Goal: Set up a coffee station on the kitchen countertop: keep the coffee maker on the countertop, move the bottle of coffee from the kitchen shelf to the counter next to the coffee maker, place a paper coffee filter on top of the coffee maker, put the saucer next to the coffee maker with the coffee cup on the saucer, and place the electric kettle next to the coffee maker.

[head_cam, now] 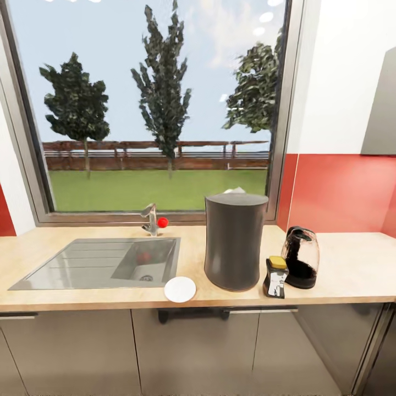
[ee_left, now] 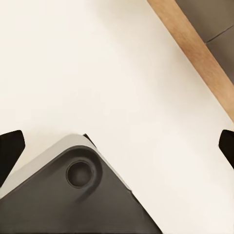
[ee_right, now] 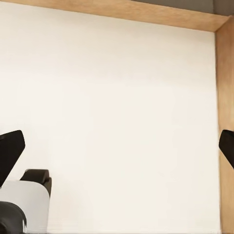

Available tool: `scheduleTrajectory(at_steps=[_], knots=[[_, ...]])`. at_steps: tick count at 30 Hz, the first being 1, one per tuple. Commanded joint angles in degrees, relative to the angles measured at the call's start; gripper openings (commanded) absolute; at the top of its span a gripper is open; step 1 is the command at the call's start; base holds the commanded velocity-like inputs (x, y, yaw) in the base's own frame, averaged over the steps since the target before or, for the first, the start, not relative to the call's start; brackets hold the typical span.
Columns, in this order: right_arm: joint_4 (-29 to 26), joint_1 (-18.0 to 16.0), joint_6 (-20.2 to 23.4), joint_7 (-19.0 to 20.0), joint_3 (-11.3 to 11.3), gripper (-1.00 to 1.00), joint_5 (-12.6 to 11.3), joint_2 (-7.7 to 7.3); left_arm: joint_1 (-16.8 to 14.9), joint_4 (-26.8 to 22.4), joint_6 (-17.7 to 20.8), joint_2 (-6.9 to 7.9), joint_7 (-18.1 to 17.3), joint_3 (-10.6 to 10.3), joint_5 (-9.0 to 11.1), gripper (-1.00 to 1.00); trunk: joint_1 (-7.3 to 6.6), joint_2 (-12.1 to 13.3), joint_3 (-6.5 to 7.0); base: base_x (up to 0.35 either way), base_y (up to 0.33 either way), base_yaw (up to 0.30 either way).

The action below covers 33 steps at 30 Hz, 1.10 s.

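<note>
Head view first: we see the kitchen countertop (head_cam: 352,269) under a window, with the coffee maker (head_cam: 234,241) standing on it and a scrap of white, likely the paper filter (head_cam: 235,190), showing at its top rim. The bottle of coffee (head_cam: 275,277) stands just beside its base, and the electric kettle (head_cam: 301,257) stands touching or nearly touching the bottle on its far side. The saucer (head_cam: 180,289) lies bare near the counter's front edge, between the sink (head_cam: 104,263) and the coffee maker. We spot no cup on it, so we judge that fetching the coffee cup is the step in hand.

Left wrist view: the left pincer (ee_left: 117,148) is spread wide, its dark fingertips at the frame edges with nothing between them; beyond them lies pale floor, and a grey part of the robot sits close beneath.

Right wrist view: the right pincer (ee_right: 117,146) is likewise wide apart and empty, facing pale floor bordered by a wooden strip.

To do this well, we should find the cup, grip it by the rim or body, and lower it upright onto the saucer's centre without nudging the saucer toward the edge.
</note>
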Motion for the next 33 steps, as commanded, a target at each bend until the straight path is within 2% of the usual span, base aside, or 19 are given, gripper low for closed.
scheduleTrajectory(at_steps=[1, 8, 12, 14, 21, 22, 23, 25, 26, 28, 29, 33], knots=[[0.2, -0.1, -0.3, 0.2, -0.5, 1.0, 0.4, -0.1, 0.0, -0.1, 0.2, -0.04, -0.6, 0.3, 0.4, 1.0, -0.22, 0.4, 0.02, 0.0, 0.0, 0.0], [0.2, 0.8, -0.3, 0.2, -0.5, 1.0, 0.4, -0.05, 0.0, -0.1, 0.2, 0.03, -0.5, 0.4, 0.5, 1.0, -1.75, 3.2, 0.63, 0.0, 0.0, 0.0], [0.2, 1.1, -0.4, 0.2, -0.5, 1.0, 0.4, -0.07, 0.0, -0.1, 0.3, 0.12, -0.5, 0.7, 1.7, 1.0, -2.63, 4.8, 0.98, 0.0, 0.0, 0.0], [0.2, 1.1, -0.4, 0.2, -0.5, 1.0, 0.4, -0.06, 0.0, -0.1, 0.4, 0.22, -0.5, 0.8, 2.4, 1.0, -3.07, 5.6, 1.15, 0.0, 0.0, 0.0], [0.2, 1.1, -0.4, 0.2, -0.4, 1.0, 0.4, 0.42, 0.0, -0.2, 0.2, 0.53, -0.5, 0.9, 7.1, 1.0, -4.61, 8.4, 1.76, 0.0, 0.0, 0.0], [0.2, 1.1, -0.3, 0.2, -0.4, 1.0, 0.4, 0.49, 0.0, -0.2, 0.0, 0.57, -0.5, 1.5, 9.6, 1.0, -4.83, 8.8, 1.85, 0.0, 0.0, 0.0], [0.2, 1.1, -0.3, 0.2, -0.4, 1.0, 0.4, 0.49, 0.0, -0.2, 0.1, 0.59, -0.6, 1.9, 10.2, 1.0, -5.05, 9.2, 1.94, 0.0, 0.0, 0.0], [0.2, 1.1, -0.3, 0.2, -0.4, 1.0, 0.4, 0.59, 0.0, -0.2, 0.4, 0.65, -1.4, 4.4, 14.3, 1.0, -5.49, 10.0, 2.11, 0.0, 0.0, 0.0], [0.2, 1.1, -0.3, 0.2, -0.4, 1.0, 0.5, 0.71, 0.0, 0.0, 1.0, 0.88, -4.4, 6.7, 20.4, 1.0, -5.71, 10.4, 2.2, 0.0, 0.0, 0.0], [0.2, 1.1, -0.3, 0.2, -0.4, 1.0, 0.5, 0.74, 0.0, 1.5, 2.4, 1.46, -6.8, 7.3, 24.5, 1.0, -6.15, 11.2, 2.37, 0.0, 0.0, 0.0], [0.2, 1.1, -0.3, 0.2, -0.4, 1.0, 0.5, 0.69, 0.0, 4.1, 4.6, 2.47, -8.2, 7.5, 27.9, 1.0, -6.37, 11.6, 2.46, 0.0, 0.0, 0.0], [0.2, 1.1, -0.3, 0.2, -0.4, 1.0, 0.5, 0.7, 0.0, 5.5, 5.4, 3.12, -8.7, 7.3, 29.2, 1.0, -7.24, 13.2, 2.81, 0.0, 0.0, 0.0]])
